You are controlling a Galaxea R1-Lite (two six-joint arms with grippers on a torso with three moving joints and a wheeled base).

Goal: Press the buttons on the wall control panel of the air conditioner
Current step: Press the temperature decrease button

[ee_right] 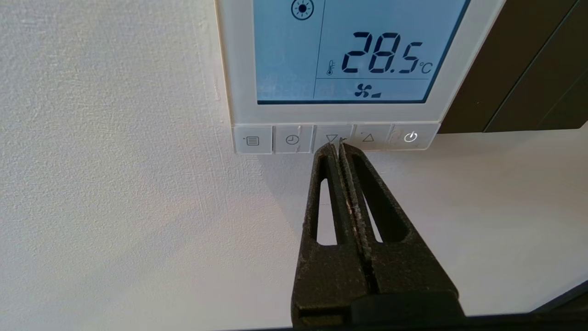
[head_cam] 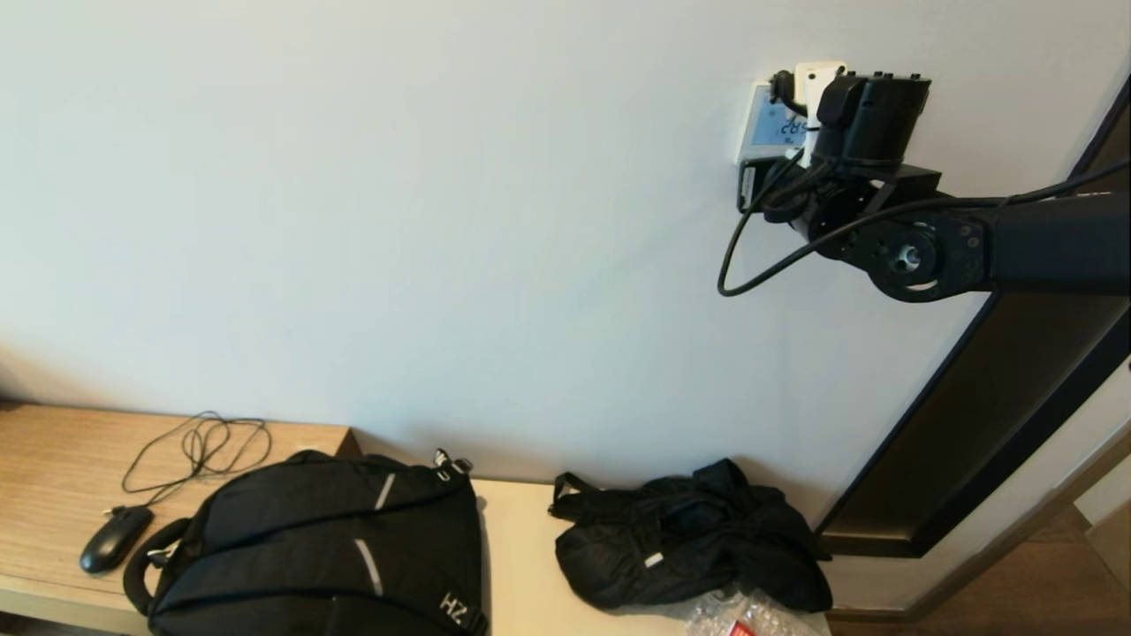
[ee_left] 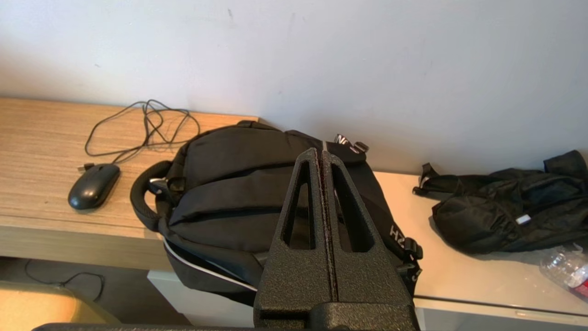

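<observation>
We face a pale wall (head_cam: pixel 442 221) with a low worktop (head_cam: pixel 53 468) along its foot. On the worktop lie a black backpack (head_cam: pixel 327 548), a crumpled black bag (head_cam: pixel 680 539) and a corded mouse (head_cam: pixel 115 539). In the head view the air conditioner's wall control panel (head_cam: pixel 764 119) sits high on the wall at about one o'clock, a dark frame (head_cam: pixel 990 424) running down at four o'clock from it.

Our right arm reaches up to the panel, and its wrist housing hides the button strip in the head view. In the right wrist view the lit screen (ee_right: pixel 349 50) reads 28.5 °C. Below it runs the row of buttons (ee_right: pixel 335 138): menu, clock, down triangle, up triangle, power.

The right claw (ee_right: pixel 339 146) is closed with nothing held, its fingers pressed together into one blunt point. That point meets the lower edge of the down-triangle button (ee_right: pixel 331 137), close to the seam with the up triangle.

The left claw (ee_left: pixel 320 156) is also closed and empty, held back out of the head view, with the backpack beyond its fingers.

We judge the pressing step to be in hand, at the down button. The next move calls for a short, straight push into the wall, centred on that key so the neighbour is not caught.
</observation>
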